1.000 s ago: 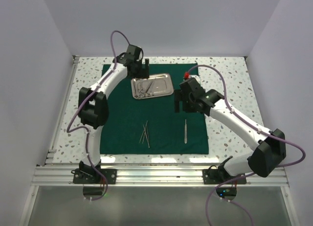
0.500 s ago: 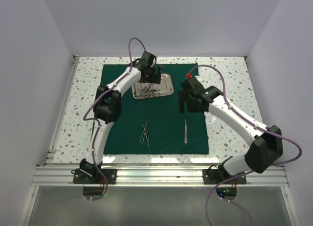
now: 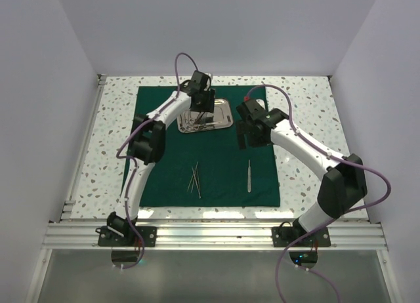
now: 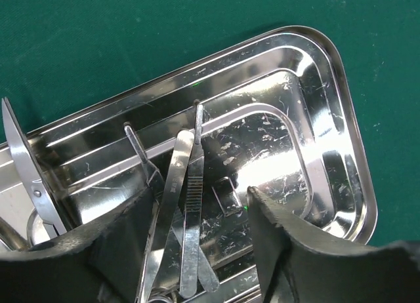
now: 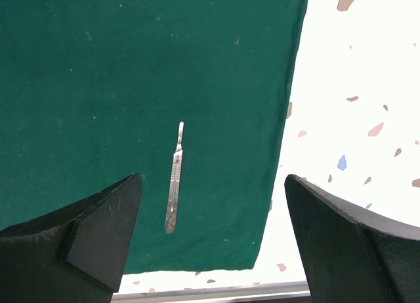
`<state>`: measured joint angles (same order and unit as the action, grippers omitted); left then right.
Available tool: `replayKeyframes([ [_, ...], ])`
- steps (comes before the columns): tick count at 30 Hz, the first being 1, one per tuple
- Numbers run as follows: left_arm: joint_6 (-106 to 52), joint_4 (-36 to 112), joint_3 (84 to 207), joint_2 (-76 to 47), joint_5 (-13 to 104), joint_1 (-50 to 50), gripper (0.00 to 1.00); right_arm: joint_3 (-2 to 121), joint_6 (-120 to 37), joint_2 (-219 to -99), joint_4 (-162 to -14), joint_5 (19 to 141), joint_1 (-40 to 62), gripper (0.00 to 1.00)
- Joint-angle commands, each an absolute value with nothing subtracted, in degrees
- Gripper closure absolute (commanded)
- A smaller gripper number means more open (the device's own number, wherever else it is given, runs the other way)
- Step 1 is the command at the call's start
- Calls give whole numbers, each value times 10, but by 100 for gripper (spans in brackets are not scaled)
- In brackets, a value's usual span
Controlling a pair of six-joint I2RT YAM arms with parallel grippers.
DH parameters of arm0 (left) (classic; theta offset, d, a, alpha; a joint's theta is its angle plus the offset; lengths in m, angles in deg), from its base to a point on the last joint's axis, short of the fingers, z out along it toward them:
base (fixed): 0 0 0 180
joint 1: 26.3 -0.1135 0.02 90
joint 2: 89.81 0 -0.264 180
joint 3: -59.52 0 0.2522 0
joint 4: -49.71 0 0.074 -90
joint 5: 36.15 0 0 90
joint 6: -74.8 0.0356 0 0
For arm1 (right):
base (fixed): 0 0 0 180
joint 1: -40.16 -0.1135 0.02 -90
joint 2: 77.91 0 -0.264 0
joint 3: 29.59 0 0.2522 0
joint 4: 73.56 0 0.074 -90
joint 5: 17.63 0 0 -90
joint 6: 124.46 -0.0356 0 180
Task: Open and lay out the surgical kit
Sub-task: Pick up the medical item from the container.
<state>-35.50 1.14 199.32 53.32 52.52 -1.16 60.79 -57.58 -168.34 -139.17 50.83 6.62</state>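
Note:
The dark green cloth point(image 3: 216, 160) lies spread flat on the table. The steel tray point(image 3: 222, 116) sits on its far part and holds several thin instruments, tweezers point(image 4: 189, 218) and scissors point(image 4: 23, 165) among them. My left gripper point(image 3: 200, 107) hovers over the tray, open, its fingers point(image 4: 275, 244) on either side of the tweezers without gripping them. My right gripper point(image 3: 248, 138) is open and empty above the cloth's right part. A scalpel handle point(image 5: 173, 178) lies on the cloth below it, also in the top view point(image 3: 249, 175). A pair of thin tweezers point(image 3: 195, 179) lies near the cloth's front middle.
The cloth's right edge point(image 5: 289, 113) borders bare speckled tabletop point(image 5: 354, 86). An aluminium rail point(image 3: 216, 232) runs along the near edge of the table. White walls stand on three sides.
My left gripper moved right from the tray's far left corner to above the tray and came down over the instruments. My right gripper shifted slightly towards the far side.

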Motion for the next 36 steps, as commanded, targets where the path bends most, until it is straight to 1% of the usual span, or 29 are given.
replayKeyframes([
  [1,-356,19,1999,539,516,-11,38,638,-557,-1695,-1398,503,71,6],
  [2,-352,22,1985,531,522,-11,44,641,-555,-1696,-1398,504,73,6],
  [4,-347,34,1964,522,529,-11,45,641,-556,-1703,-1398,506,74,7],
  [5,-342,40,1944,512,537,-11,49,642,-555,-1704,-1398,507,74,7],
  [8,-335,53,1922,500,537,-11,52,644,-556,-1711,-1398,512,73,7],
  [11,-328,48,1925,503,563,-11,52,648,-556,-1714,-1399,514,74,8],
  [13,-324,43,1928,505,576,-11,54,649,-556,-1717,-1400,514,73,8],
  [16,-317,39,1932,509,590,-11,62,653,-556,-1719,-1403,512,73,8],
  [17,-316,38,1931,508,594,-11,69,654,-555,-1720,-1403,510,74,8],
  [19,-314,39,1930,508,597,-11,75,656,-554,-1722,-1403,509,75,8],
  [20,-312,39,1930,509,598,-11,81,656,-554,-1724,-1403,507,75,8],
  [22,-310,40,1931,511,602,-12,87,659,-552,-1728,-1403,507,75,9],
  [23,-308,40,1933,512,604,-12,94,660,-550,-1730,-1402,506,75,9],
  [25,-305,39,1936,514,604,-13,96,663,-550,-1734,-1403,504,75,9],
  [26,-303,39,1941,518,605,-13,100,665,-549,-1734,-1402,504,75,9],
  [31,-301,38,1960,515,609,-17,100,671,-547,-1741,-1402,503,79,9],
  [36,-305,58,1969,484,609,-17,100,677,-546,-1745,-1405,505,80,9],
])
